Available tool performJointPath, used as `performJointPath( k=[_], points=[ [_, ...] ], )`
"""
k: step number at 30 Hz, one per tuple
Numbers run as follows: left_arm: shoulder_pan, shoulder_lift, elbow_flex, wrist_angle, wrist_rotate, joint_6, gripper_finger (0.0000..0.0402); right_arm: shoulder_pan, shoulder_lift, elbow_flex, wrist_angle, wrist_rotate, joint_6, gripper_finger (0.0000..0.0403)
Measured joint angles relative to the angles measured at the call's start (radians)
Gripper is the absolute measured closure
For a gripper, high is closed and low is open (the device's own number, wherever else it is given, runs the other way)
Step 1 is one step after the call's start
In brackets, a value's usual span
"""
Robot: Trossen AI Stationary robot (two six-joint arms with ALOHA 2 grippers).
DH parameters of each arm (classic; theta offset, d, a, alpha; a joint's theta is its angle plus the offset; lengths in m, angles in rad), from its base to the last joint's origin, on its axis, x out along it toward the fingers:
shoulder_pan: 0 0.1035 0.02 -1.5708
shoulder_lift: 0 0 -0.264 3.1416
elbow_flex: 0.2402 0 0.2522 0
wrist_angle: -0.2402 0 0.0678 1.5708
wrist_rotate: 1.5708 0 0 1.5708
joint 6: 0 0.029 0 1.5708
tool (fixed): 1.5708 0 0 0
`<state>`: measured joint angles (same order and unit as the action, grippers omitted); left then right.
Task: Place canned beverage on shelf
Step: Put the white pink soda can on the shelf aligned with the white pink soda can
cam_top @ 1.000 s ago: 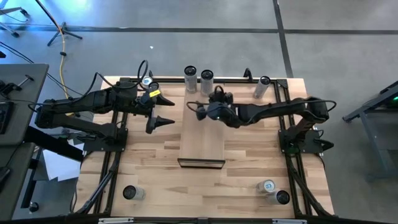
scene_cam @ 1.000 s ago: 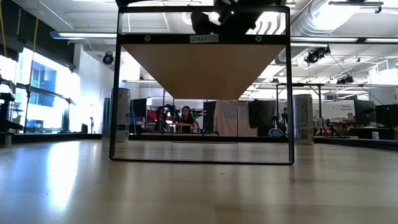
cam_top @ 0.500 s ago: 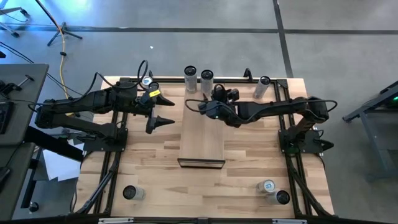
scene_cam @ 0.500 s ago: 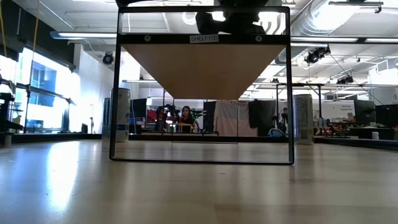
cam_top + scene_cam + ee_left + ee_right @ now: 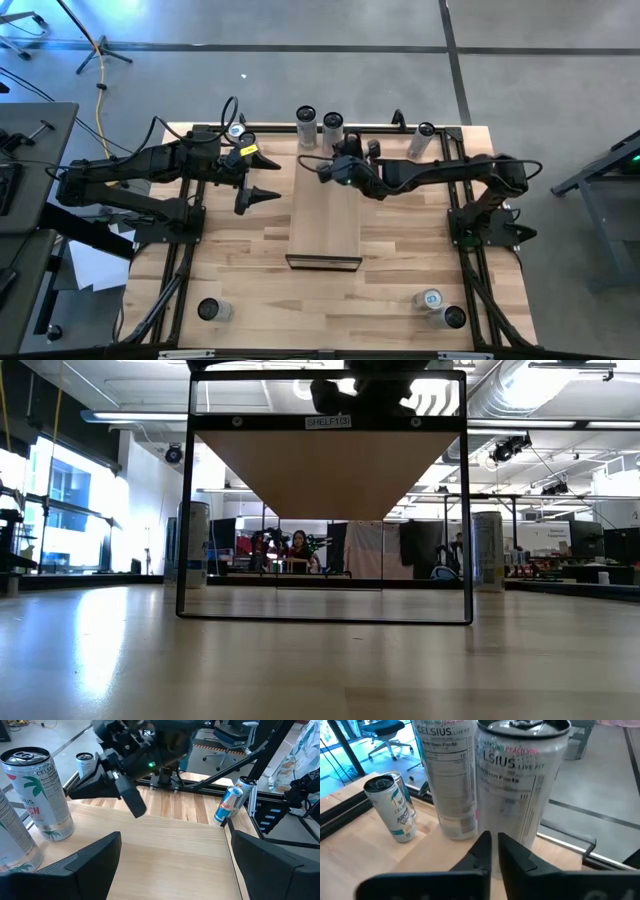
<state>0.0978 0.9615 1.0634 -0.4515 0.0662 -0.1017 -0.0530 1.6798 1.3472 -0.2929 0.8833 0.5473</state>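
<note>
The shelf [image 5: 325, 215] is a pale raised board in the middle of the table. Two tall white cans [image 5: 306, 128] [image 5: 332, 128] stand upright at its far end; the right wrist view shows them close up, one [image 5: 447, 780] beside the other [image 5: 520, 785]. My right gripper [image 5: 322, 170] [image 5: 492, 847] is over the shelf's far part, shut and empty, with its tips just short of the nearer can. My left gripper [image 5: 268, 176] [image 5: 175, 870] waits open at the shelf's left side.
More cans stand about: two at the far left [image 5: 240, 132] [image 5: 392, 812], one at the far right [image 5: 425, 140] [image 5: 230, 805], one at the near left [image 5: 213, 310], two at the near right [image 5: 440, 308]. Black frame rails [image 5: 190, 250] run along both sides of the table.
My right gripper has shut its fingers over the shelf's far end with nothing between them, and its wrist has tipped a little. The cans stand as before.
</note>
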Motion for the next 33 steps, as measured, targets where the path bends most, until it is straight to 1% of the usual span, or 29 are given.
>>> performJointPath(
  k=[2,6,10,24,29,33],
  points=[
    [0.000,0.000,0.000,0.000,0.000,0.000,0.0055,-0.007,0.000,0.000,0.008,-0.005,-0.030,0.0399],
    [0.000,0.000,0.000,0.000,0.000,-0.001,0.0055,-0.020,0.000,0.000,0.006,-0.008,-0.037,0.0400],
    [0.000,0.000,0.000,0.000,0.000,-0.001,0.0055,-0.028,0.000,0.000,0.005,-0.045,-0.055,0.0401],
    [0.000,0.000,0.000,0.001,-0.007,-0.002,0.0055,-0.069,0.000,0.000,-0.003,-0.058,-0.134,0.0403],
    [0.000,0.000,0.000,0.001,-0.007,-0.001,0.0055,-0.080,0.000,0.000,0.006,-0.081,-0.137,0.0403],
    [0.000,0.000,0.000,0.001,-0.032,-0.001,0.0055,-0.084,0.000,0.000,0.005,-0.082,-0.139,0.0403]
  ],
)
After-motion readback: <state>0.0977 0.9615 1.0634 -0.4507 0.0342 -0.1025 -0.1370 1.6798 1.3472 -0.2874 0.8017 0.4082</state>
